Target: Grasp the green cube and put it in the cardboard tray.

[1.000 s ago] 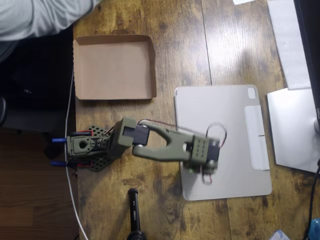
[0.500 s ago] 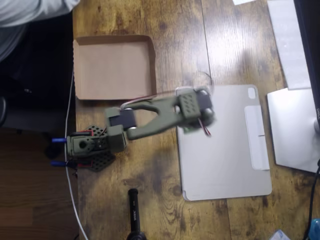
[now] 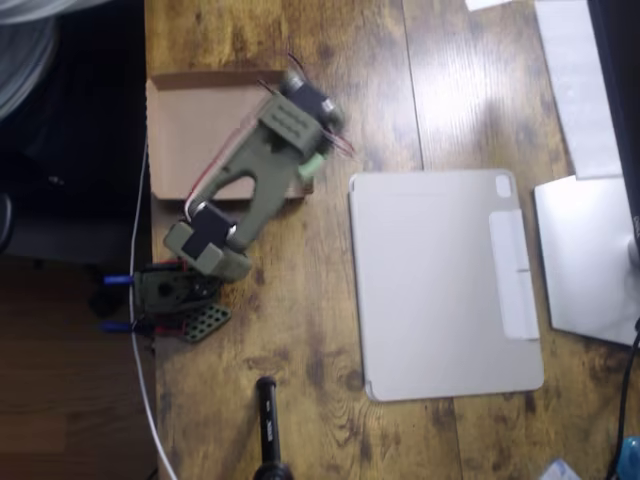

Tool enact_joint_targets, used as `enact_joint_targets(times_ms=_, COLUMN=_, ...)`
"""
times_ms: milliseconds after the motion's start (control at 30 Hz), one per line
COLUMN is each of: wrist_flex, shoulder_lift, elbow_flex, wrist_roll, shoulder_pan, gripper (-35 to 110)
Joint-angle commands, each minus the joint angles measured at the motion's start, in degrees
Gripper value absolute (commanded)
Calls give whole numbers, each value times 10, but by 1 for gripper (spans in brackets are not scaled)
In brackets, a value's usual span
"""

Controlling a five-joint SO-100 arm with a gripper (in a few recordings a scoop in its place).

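The olive-green arm reaches from its base at the table's left edge up over the cardboard tray (image 3: 190, 130). Its wrist covers the tray's right side, and the gripper (image 3: 310, 160) lies mostly hidden under the wrist. A small pale green cube (image 3: 314, 165) peeks out at the wrist's lower right edge, over the tray's right wall near its front corner. It appears held between the fingers, which are not clearly visible.
A large grey flat pad (image 3: 440, 280) lies to the right of the tray. A black cylindrical object (image 3: 267, 420) sits near the front edge. White flat items (image 3: 585, 250) line the right side. A person's grey sleeve (image 3: 30, 12) shows at the top left.
The arm has swung from over the grey pad to the left and up, ending over the tray's right side. The green cube now shows at the wrist.
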Motion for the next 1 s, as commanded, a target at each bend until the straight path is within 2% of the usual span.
enact_joint_targets(times_ms=0, wrist_flex=7, shoulder_lift=27, elbow_flex=18, wrist_roll=1, shoulder_pan=-144, gripper=9)
enact_joint_targets(times_ms=133, wrist_flex=-5, shoulder_lift=27, elbow_flex=61, wrist_roll=-3, shoulder_pan=-236, gripper=9)
enact_joint_targets(times_ms=367, wrist_flex=-35, shoulder_lift=17, elbow_flex=110, wrist_roll=-12, shoulder_pan=-306, gripper=9)
enact_joint_targets(times_ms=633, wrist_flex=-56, shoulder_lift=24, elbow_flex=110, wrist_roll=-10, shoulder_pan=-295, gripper=9)
enact_joint_targets(times_ms=967, wrist_flex=-124, shoulder_lift=47, elbow_flex=91, wrist_roll=2, shoulder_pan=-218, gripper=9)
